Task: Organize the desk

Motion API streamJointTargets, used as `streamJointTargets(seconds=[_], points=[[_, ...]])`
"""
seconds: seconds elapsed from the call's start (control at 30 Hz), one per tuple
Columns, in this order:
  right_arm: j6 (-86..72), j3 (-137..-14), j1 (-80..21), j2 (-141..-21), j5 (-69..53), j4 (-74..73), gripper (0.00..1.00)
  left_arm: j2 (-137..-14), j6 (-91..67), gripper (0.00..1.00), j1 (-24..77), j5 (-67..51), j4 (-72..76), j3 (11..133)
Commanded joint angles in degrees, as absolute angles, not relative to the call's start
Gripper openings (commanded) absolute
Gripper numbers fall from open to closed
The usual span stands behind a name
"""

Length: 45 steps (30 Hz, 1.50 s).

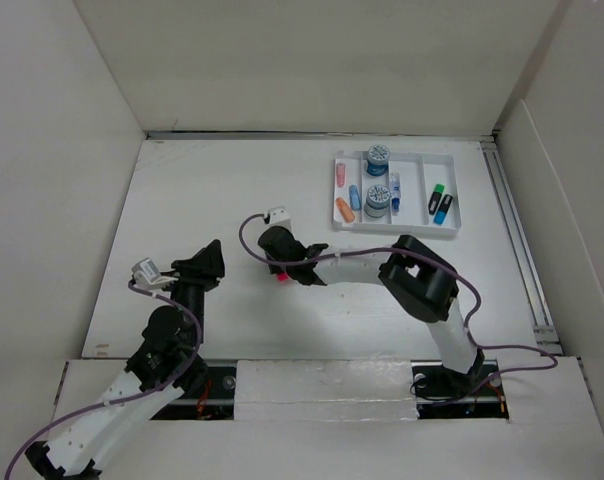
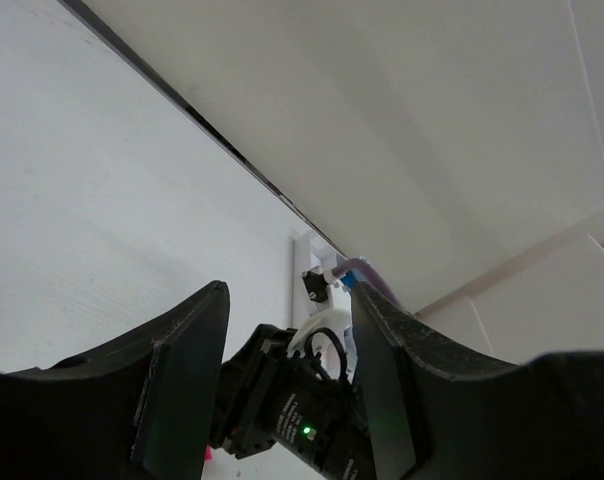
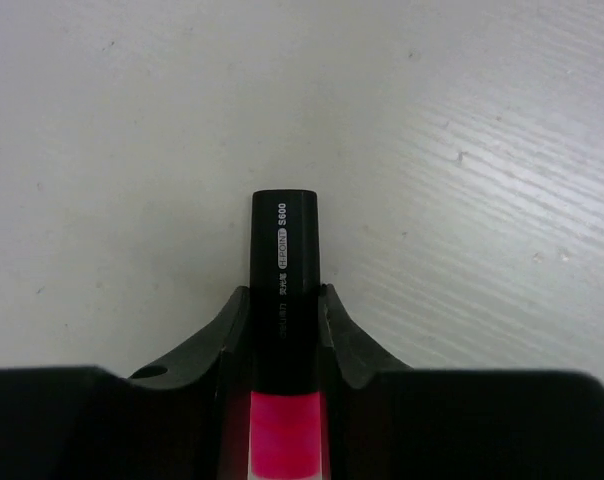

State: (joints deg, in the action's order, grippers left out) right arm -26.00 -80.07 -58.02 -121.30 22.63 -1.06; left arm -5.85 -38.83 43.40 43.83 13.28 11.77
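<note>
Right hand: closed on a highlighter, one finger pressed to each side of the barrel. Black capped end sticks out past the fingertips, with white print along it; the pink part sits back between the fingers. Cannot tell whether the highlighter is touching the worktop or just clear of it.

From above: right hand is near the worktop's middle, its arm reaching leftward across from its base. A spot of pink highlighter shows under it.

Left hand: fingers spread, nothing between them. Through the gap, the right arm's wrist with a green light. From above, left hand is just left of the right hand, apart from it.

Worktop: matte white, walled by tall white panels, running from the arm bases to the far wall.

Far right: white compartmented tray. Holds two round blue-topped containers, small pink and orange pieces at its left end, and two dark markers with green and blue ends on the right.
</note>
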Motion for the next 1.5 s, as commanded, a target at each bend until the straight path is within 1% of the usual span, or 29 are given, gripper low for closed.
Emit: streamJointTargets(seconds=[0.0,0.07,0.1,0.17,0.37,0.4,0.47,0.5,0.63,0.67,0.77,0.83,0.93,1.0,1.03,1.07,1.13,1.17,1.2,1.27,1.3,1.33,1.47], points=[[-26.6,-74.9,-53.2,-119.7,15.8,-0.7,0.18,-7.2,-38.7,0.48,43.3,43.4,16.2,11.5],[-28.0,-71.1,-47.7,-114.8,9.9,4.2,0.11,-8.2,-38.5,0.48,43.3,42.7,17.0,11.5],[-28.6,-69.2,-45.6,-112.9,8.2,6.9,0.1,-8.4,-38.4,0.48,43.3,42.3,17.5,11.3],[-29.4,-65.1,-39.8,-108.0,3.8,8.9,0.11,-9.8,-38.3,0.48,43.3,41.8,18.4,11.1],[-29.1,-59.8,-27.2,-97.3,-1.5,10.6,0.11,-14.1,-38.0,0.48,43.3,39.2,20.6,11.4],[-28.8,-59.3,-23.4,-95.2,-2.1,11.2,0.12,-14.8,-38.0,0.48,43.3,39.2,20.5,11.6],[-28.4,-58.8,-19.7,-93.5,-1.9,10.9,0.12,-15.9,-38.1,0.48,43.3,38.5,20.5,12.1],[-28.4,-58.9,-15.5,-92.3,-1.9,9.2,0.12,-16.2,-38.0,0.48,43.3,38.1,20.9,12.2],[-28.1,-59.0,-6.8,-89.7,-2.2,7.2,0.12,-17.4,-38.1,0.48,43.3,37.8,21.6,12.2],[-28.1,-58.7,-5.7,-89.4,-5.4,7.5,0.12,-17.3,-38.1,0.48,43.3,37.7,21.0,12.4],[-29.4,-56.3,-5.1,-87.1,-7.8,9.9,0.12,-17.1,-38.0,0.48,43.3,37.9,22.1,11.6],[-30.1,-54.7,-7.5,-86.6,-7.9,9.8,0.12,-17.1,-38.0,0.48,43.3,37.8,22.1,11.7],[-30.1,-51.9,-13.6,-85.4,-2.8,6.2,0.15,-16.8,-37.9,0.48,43.3,37.5,21.4,12.1],[-30.5,-49.0,-17.0,-82.4,2.1,4.8,0.2,-16.7,-37.8,0.48,43.3,37.7,21.6,11.8],[-31.4,-45.6,-18.4,-80.1,3.3,3.5,0.27,-16.6,-37.9,0.48,43.3,37.4,21.4,12.0],[-31.4,-44.1,-18.4,-79.0,4.0,3.5,0.3,-16.7,-37.9,0.48,43.3,37.2,21.3,12.0],[-32.6,-41.1,-19.1,-77.1,4.2,1.1,0.44,-16.3,-38.0,0.48,43.3,36.8,21.4,12.0],[-33.0,-38.3,-19.1,-76.2,4.1,0.4,0.55,-16.4,-37.9,0.48,43.3,36.9,22.1,11.7],[-33.4,-37.4,-19.7,-75.0,4.2,-2.0,0.6,-16.4,-37.9,0.48,43.3,36.8,22.2,11.5],[-34.3,-35.0,-19.7,-74.7,3.3,-2.4,0.7,-16.9,-38.0,0.48,43.3,36.7,22.2,11.7],[-34.2,-34.9,-19.7,-75.1,2.6,-2.9,0.73,-17.1,-38.1,0.49,43.3,36.3,22.3,11.9],[-34.7,-35.0,-20.5,-75.4,2.8,-3.2,0.74,-17.5,-37.9,0.48,43.3,36.3,22.6,11.8],[-34.4,-37.6,-22.5,-79.3,4.8,-4.0,0.75,-18.6,-38.0,0.48,43.3,36.4,22.2,12.2]])
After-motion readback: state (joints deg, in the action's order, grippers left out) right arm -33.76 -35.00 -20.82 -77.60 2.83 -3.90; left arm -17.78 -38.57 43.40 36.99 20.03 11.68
